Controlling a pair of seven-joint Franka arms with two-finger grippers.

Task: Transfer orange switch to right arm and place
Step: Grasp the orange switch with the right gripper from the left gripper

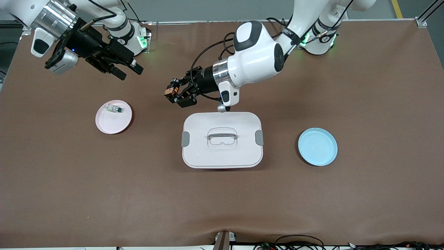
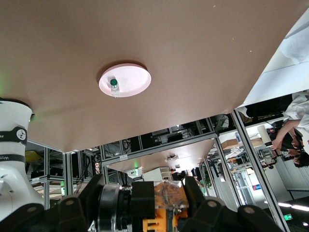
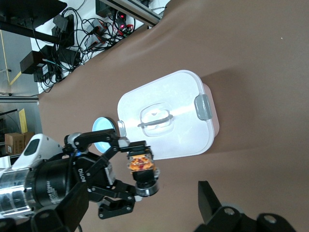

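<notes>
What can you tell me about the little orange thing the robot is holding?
The orange switch is a tiny block, orange with dark parts and a see-through looking face. The left pincer is shut on it, holding it up in the air over bare brown table, its face turned toward the right arm's end. Only the pincer's fingers touch it. The right pincer waits open, apart from it.

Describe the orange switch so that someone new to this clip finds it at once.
Start at the white rectangular lidded box mid-table. Above the table beside it, the left pincer holds the orange switch: tiny, black, orange-marked. The other small part, whitish with a green tip, lies on the pink round plate.
</notes>
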